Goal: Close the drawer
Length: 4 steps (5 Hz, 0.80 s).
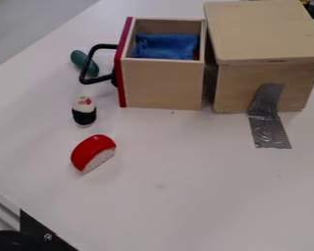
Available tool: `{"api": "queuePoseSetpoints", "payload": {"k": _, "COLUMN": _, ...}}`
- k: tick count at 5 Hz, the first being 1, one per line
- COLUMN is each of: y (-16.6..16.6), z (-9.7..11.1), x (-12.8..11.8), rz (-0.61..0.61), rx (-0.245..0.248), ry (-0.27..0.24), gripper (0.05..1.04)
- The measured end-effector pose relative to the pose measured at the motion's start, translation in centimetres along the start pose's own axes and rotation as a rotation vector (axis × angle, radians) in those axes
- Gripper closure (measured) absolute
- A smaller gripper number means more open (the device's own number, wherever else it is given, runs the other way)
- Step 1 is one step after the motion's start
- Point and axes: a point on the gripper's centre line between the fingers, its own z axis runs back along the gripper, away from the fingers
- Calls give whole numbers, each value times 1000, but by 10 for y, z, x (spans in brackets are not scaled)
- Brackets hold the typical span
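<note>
I can't tell from my end whether the jaws are released, clenched or grasping something. Light wooden drawer (163, 83): pulled out, box exposed, on the left side of the pale wooden cabinet (235, 90), in the upper part of the camera view. Its red front panel (119, 73) faces left, with a black bent-bar handle (102, 46) sticking out from it. Inside I see a crumpled blue cloth (165, 46), plus a bit of something red at the right end, too hidden to name.

Cabinet has a flat wooden top (264, 32). A strip of silver-grey tape (271, 130) runs down its near side onto the white counter (172, 186).

Dark green oblong item (78, 58) lies by the handle, partly behind it in my view. Toy sushi roll (84, 114), black band and white top with pink and green bits, is just beside the drawer front, on the near side of the handle. Red-and-white toy sushi piece (94, 153) is nearer the camera, apart from the roll.

Lower left corner: black bracket (38, 230) with a bolt, next to a silver metal rail (4, 211). Grey floor (28, 24) at upper left.
</note>
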Motion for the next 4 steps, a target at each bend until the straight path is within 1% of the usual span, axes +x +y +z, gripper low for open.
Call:
{"api": "queuePoseSetpoints", "payload": {"k": 1, "y": -1, "z": -11, "x": -1, "rz": -2, "rx": 1, "ry": 35, "gripper": 83}}
{"api": "queuePoseSetpoints", "payload": {"k": 2, "y": 3, "z": -26, "x": -5, "rz": 4, "rx": 2, "ry": 53, "gripper": 83}}
{"api": "queuePoseSetpoints", "payload": {"k": 3, "y": 6, "z": -39, "x": -8, "rz": 1, "rx": 12, "ry": 56, "gripper": 83}}
{"api": "queuePoseSetpoints", "payload": {"k": 4, "y": 15, "z": -43, "x": -8, "rz": 15, "rx": 13, "ry": 49, "gripper": 83}}
